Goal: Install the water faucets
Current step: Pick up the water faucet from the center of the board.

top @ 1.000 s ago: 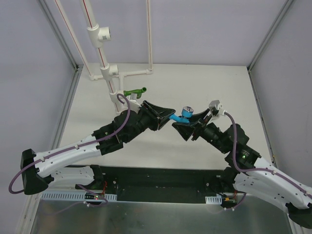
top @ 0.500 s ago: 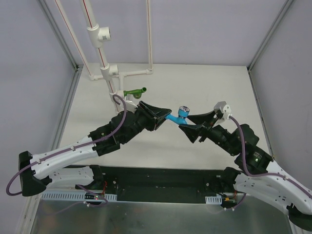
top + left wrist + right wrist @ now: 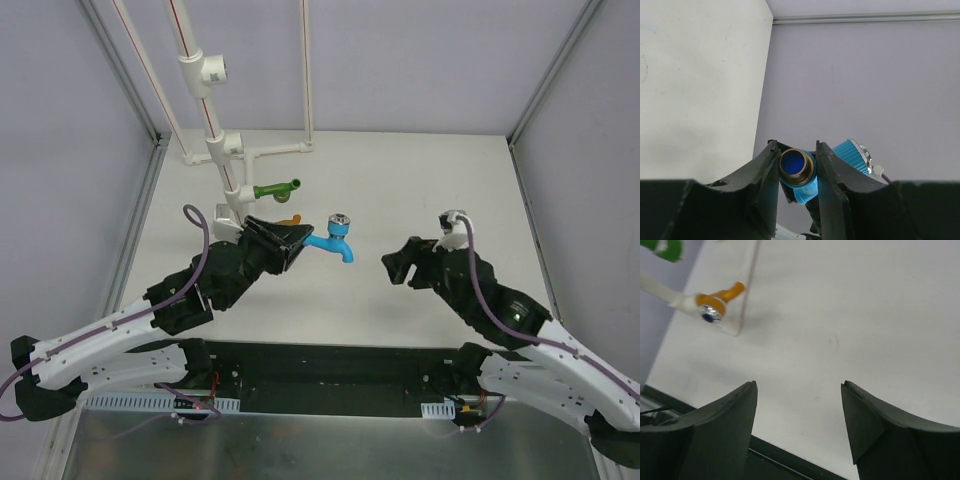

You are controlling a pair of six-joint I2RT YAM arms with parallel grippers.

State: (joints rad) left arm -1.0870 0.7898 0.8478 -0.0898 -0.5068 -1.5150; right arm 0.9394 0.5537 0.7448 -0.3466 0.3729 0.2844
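- Both arms reach out over the surface from the near edge. The right claw is spread wide with nothing between its fingers, well apart from every faucet.
- One faucet is not yet fitted. The left claw is closed on the blue faucet, which is held in the air above the surface.
- That faucet is light blue plastic, with a spout curving away and down and a ribbed knob with a shiny cap on top. In the left wrist view its brass-coloured threaded end sits pinched between the two fingers.
- Just beyond, the orange faucet sits on a white fitting low on the pipe stand, and it looks installed.
- Above it, the green faucet juts rightward from a tee and also looks installed.
- Farthest and highest, the upper tee shows an open socket, probably the blue one's place. That puts the job roughly two-thirds done.
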